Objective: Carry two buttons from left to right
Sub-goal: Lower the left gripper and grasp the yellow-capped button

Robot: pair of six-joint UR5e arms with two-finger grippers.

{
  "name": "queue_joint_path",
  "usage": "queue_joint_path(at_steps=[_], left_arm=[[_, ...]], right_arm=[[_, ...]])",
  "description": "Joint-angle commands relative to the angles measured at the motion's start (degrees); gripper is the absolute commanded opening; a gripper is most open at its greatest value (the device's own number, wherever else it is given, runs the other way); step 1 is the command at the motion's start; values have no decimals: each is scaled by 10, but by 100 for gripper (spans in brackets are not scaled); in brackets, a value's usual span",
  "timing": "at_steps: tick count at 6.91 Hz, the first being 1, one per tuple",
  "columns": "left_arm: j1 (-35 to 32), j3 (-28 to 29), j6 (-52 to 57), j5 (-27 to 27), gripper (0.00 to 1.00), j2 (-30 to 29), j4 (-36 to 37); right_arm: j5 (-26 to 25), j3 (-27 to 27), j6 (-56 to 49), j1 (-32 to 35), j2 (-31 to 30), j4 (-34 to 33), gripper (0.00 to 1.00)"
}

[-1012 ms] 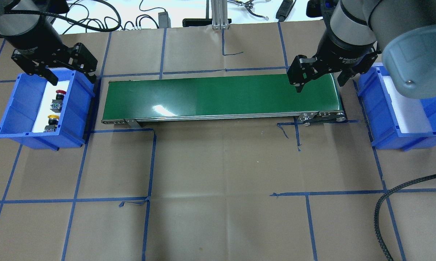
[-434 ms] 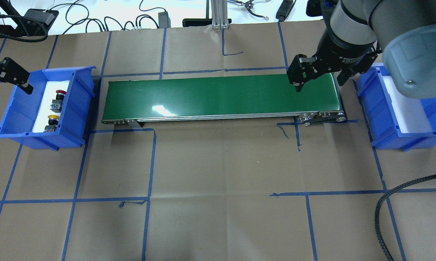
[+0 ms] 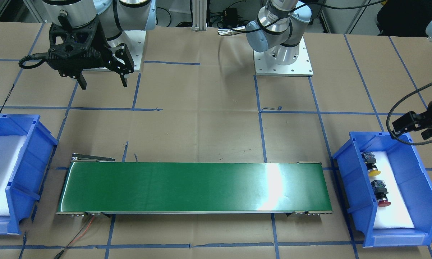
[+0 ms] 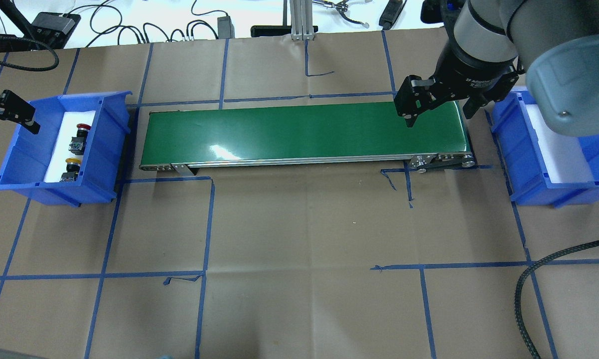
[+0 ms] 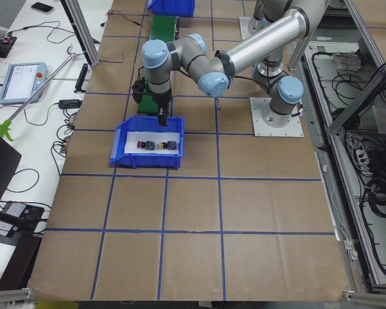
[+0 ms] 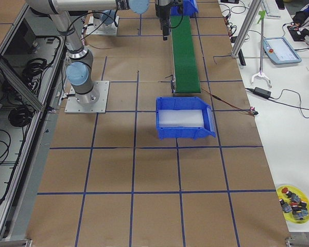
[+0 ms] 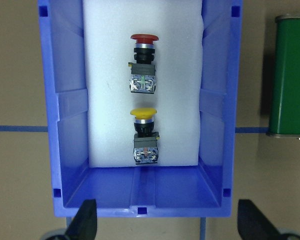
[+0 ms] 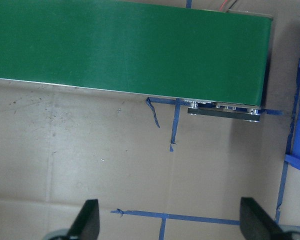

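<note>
Two buttons lie on white foam in the left blue bin (image 4: 97,164). The red-capped button (image 4: 81,128) is farther from me and the yellow-capped button (image 4: 73,161) is nearer. The left wrist view shows the red one (image 7: 143,60) above the yellow one (image 7: 143,130). My left gripper (image 4: 8,125) is open and empty, high over the bin's near end; its fingertips (image 7: 85,220) frame the bin's near wall. My right gripper (image 4: 439,114) is open and empty over the bare table just nearer than the right end of the green conveyor belt (image 4: 304,132). The right blue bin (image 4: 514,144) holds only white foam.
The conveyor lies between the two bins. A black braided cable (image 4: 528,279) loops at the near right. Cables and tools lie past the table's far edge. A yellow dish (image 6: 293,200) with spare buttons sits on a side bench.
My left gripper has swung from above the bin's far end to the left, to above the bin's near end. The right arm and both buttons have not moved.
</note>
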Motion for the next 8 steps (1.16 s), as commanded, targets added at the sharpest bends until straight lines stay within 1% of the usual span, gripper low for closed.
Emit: queue_joint_path(at_steps=[1, 3, 4, 6, 8], left_arm=[[0, -20, 5, -3, 100, -51, 78], [0, -24, 6, -2, 100, -96, 113], [0, -39, 6, 0, 100, -104, 133], [0, -95, 5, 3, 100, -110, 211], [2, -123, 5, 4, 100, -117, 240]], right_arm=[[0, 1, 0, 0, 0, 0, 100], [0, 3, 0, 0, 0, 0, 100], [0, 2, 0, 0, 0, 0, 100], [-1, -1, -1, 0, 1, 0, 100], [0, -2, -1, 0, 0, 0, 100]])
